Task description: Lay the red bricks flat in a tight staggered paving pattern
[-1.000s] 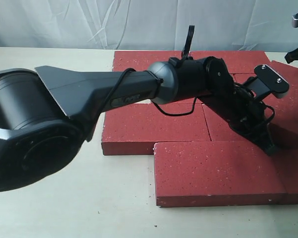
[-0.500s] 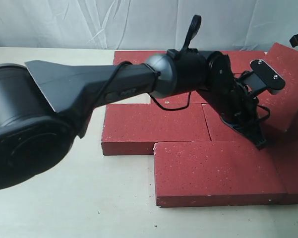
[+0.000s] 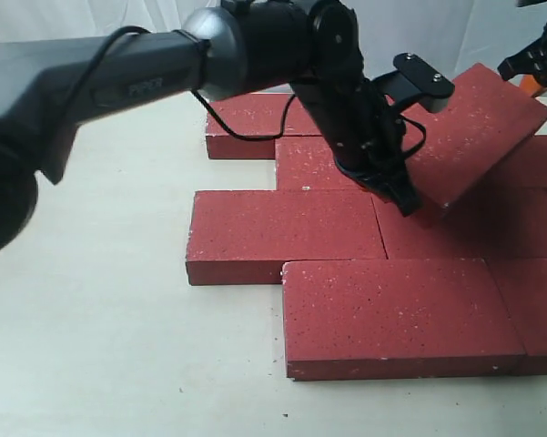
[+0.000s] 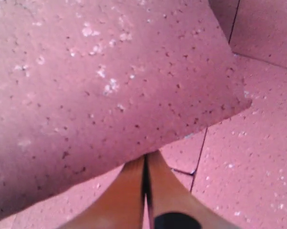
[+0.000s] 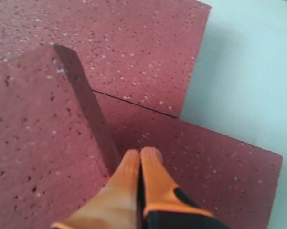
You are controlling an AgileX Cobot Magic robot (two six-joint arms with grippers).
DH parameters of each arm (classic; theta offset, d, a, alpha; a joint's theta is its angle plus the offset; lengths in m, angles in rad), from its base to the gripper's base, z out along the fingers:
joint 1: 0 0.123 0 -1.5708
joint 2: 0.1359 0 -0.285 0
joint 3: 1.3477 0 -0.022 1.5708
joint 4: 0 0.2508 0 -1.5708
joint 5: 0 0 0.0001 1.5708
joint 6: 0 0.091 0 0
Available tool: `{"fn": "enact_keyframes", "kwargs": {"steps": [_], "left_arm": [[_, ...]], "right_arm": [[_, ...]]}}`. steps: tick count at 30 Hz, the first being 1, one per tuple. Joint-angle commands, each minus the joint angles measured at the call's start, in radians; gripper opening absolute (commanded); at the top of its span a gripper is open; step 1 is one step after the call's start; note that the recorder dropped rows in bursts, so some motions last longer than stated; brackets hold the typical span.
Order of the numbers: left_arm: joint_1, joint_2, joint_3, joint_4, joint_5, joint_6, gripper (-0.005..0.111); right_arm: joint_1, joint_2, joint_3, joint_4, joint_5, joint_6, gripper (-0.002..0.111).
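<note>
Since one second ago my left arm has risen and swung toward the rear, and one brick at the right has gone from lying low to a steep tilt. Left gripper (image 3: 408,200): jaws pressed together, nothing between them. In the left wrist view the orange fingers (image 4: 129,191) lie side by side with only a thin dark seam, and their tips meet the lower edge of the tilted brick (image 3: 478,123). In the exterior view that brick extends from these tips toward 2 o'clock, low corner near the tips and high corner up at the right. Right gripper (image 5: 141,155): jaws also pressed together and empty. Its tips sit just beside the raised end face of the same brick; I cannot tell whether they touch it. In the exterior view this gripper stands at about 1 o'clock of the brick. The other red bricks (image 3: 396,314) lie flat on the table (image 3: 91,346) in staggered rows with tight joints, at 3 to 11 o'clock of my left tips.
</note>
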Motion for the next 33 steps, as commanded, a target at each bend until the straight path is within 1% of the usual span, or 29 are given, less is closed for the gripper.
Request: {"fn": "enact_keyframes", "kwargs": {"steps": [1,5,12,15,20,24,33], "left_arm": [[0.051,-0.079,0.073,-0.017,-0.101,-0.006,0.0],[0.115,-0.155,0.188,-0.021,-0.139,-0.006,0.0],[0.224,-0.285,0.331,-0.026,-0.148,0.0,0.0],[0.286,-0.321,0.396,-0.029,-0.148,0.0,0.0],[0.414,-0.36,0.495,-0.029,-0.168,0.0,0.0],[0.508,-0.369,0.529,-0.03,-0.167,0.0,0.0],[0.705,-0.373,0.531,-0.03,-0.142,0.0,0.0]], "right_arm": [[0.075,-0.015,0.002,0.068,0.073,-0.002,-0.001],[0.132,-0.021,0.002,0.08,0.073,0.013,-0.001],[0.266,-0.023,0.002,0.13,0.08,0.046,-0.001],[0.33,-0.023,0.002,0.163,0.06,0.06,-0.001],[0.434,-0.023,0.002,0.182,0.001,0.093,-0.001],[0.512,-0.023,0.002,0.184,-0.076,0.134,-0.001],[0.638,0.032,-0.014,0.219,-0.179,0.165,-0.001]]}}
